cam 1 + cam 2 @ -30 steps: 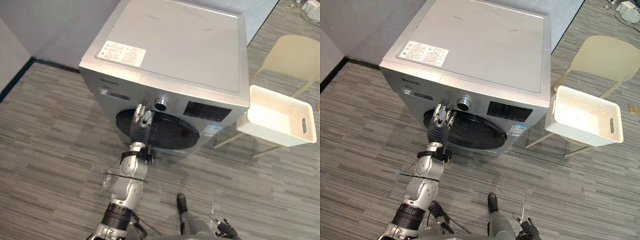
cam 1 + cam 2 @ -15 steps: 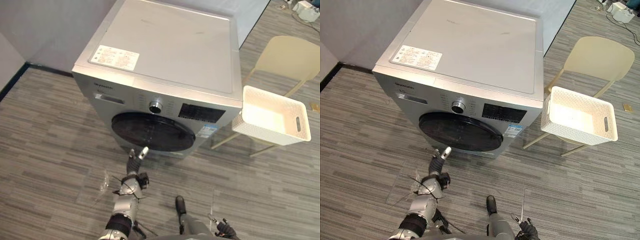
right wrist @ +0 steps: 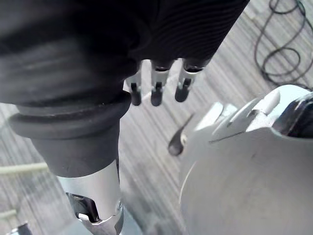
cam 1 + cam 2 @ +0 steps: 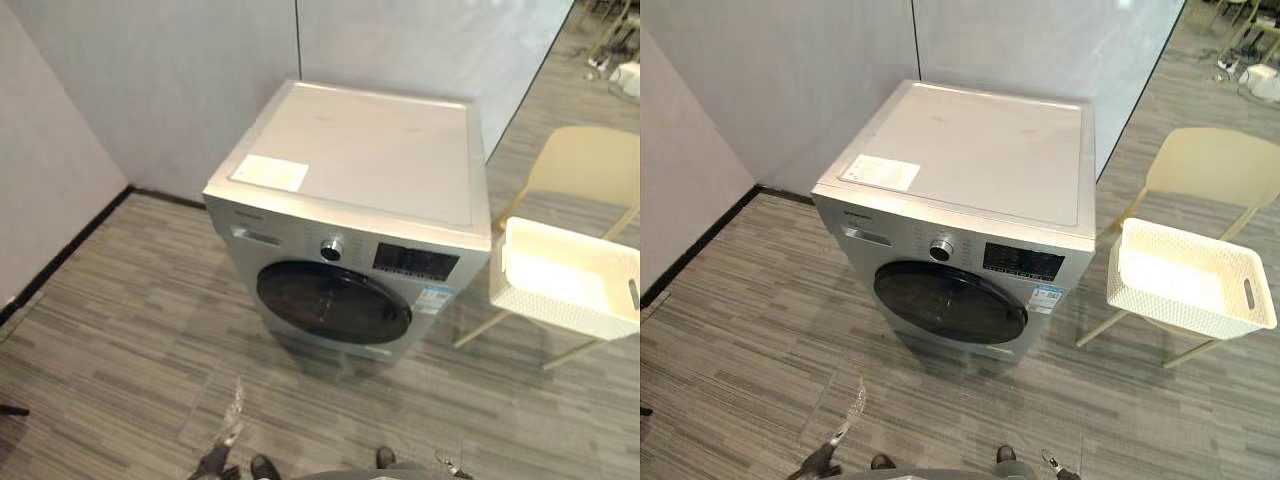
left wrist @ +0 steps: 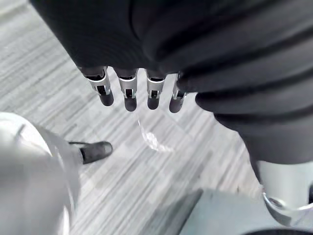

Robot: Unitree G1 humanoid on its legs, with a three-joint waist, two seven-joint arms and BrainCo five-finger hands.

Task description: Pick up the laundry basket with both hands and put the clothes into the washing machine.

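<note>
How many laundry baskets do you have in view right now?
1. The white perforated plastic laundry basket sits on the cream chair, right of the silver washing machine. Another could be hidden behind the machine.

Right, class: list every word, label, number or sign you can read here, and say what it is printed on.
Nothing can be read: all the print is too small or blurred.
White label on top of the washing machine: unreadable.
Lettering on the drawer front: unreadable.
Marks around the dial: unreadable.
Dark display panel: unreadable.
Blue and white sticker beside the door: unreadable.
Laundry basket: no print seen.
</note>
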